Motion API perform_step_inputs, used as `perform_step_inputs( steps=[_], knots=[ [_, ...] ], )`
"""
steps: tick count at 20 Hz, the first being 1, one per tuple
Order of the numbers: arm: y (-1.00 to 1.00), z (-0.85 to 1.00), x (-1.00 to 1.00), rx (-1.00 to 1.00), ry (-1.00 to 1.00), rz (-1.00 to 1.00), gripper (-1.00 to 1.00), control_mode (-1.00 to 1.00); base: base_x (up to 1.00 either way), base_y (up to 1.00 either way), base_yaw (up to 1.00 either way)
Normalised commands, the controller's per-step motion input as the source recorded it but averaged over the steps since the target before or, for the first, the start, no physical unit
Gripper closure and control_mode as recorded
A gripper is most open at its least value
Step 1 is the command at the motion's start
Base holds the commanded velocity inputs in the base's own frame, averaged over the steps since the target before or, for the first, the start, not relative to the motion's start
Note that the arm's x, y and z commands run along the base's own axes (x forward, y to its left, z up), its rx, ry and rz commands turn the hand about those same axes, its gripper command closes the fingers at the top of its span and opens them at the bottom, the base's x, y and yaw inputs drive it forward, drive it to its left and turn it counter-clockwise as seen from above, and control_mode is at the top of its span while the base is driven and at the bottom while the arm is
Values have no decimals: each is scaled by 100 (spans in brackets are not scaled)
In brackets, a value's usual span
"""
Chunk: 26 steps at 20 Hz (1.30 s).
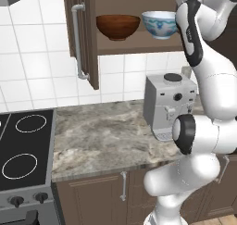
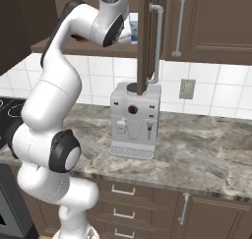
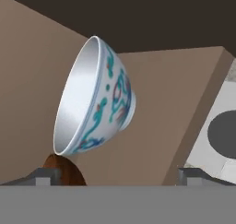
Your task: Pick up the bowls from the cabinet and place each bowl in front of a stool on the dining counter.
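A: Where are the bowls?
B: Upright, side by side on the open cabinet [image 1: 83, 39] shelf: wooden bowl [image 1: 118, 26] left, painted white bowl [image 1: 159, 24] right, just apart.

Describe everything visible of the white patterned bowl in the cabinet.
The white bowl is round and glossy, ceramic by its look, with a plain pale inside, blue-green scrollwork and small red marks painted outside, and a narrow foot. It stands upright and empty on the cabinet shelf, resting on its foot, to the right of the brown bowl and apart from it. The cabinet door stands open. In the hand view the bowl looks tipped sideways because that camera is rolled. The open pincer faces it without touching.
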Motion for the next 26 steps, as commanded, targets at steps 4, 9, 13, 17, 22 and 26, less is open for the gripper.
perform_step_inputs(
  steps=[4,9,13,17,22,26],
  knots=[
    [-5,0,47,0,5,0,-100,-100,0,0,0],
    [0,0,50,0,9,0,-100,-100,0,0,0],
    [-1,0,45,2,12,0,-100,-100,0,0,0],
    [-1,0,42,1,13,0,-100,-100,0,0,0],
    [-2,0,41,1,11,0,-100,-100,0,0,0],
    [-3,-1,36,0,8,0,-100,-100,0,0,0]
  ],
)
